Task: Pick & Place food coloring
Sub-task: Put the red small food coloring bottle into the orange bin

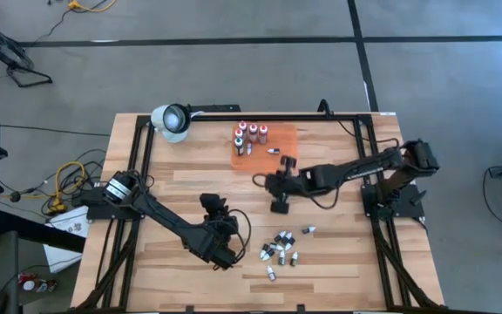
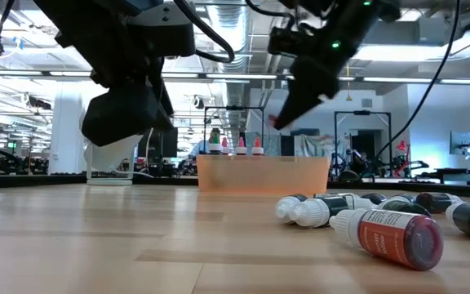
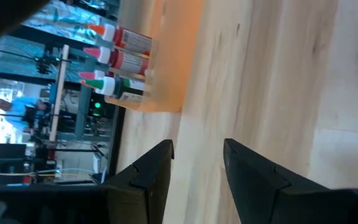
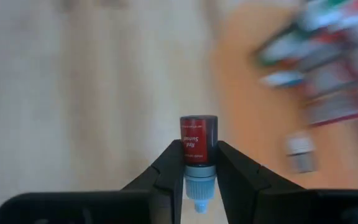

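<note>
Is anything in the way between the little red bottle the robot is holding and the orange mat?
Nothing visible blocks it. The right gripper holds the red bottle up above the table, close beside the orange mat. Only bare wood lies between them. The standing bottles are at the mat's far left.

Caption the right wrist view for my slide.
Right gripper shut on a small red food coloring bottle, carried above the wooden table near the orange mat.

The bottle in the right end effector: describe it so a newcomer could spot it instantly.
Start at the orange mat at the table's far edge. Just short of it hangs the right end effector, shut on a small red-labelled bottle. Unlike the bottles standing on the mat or lying loose, it is off the table.
</note>
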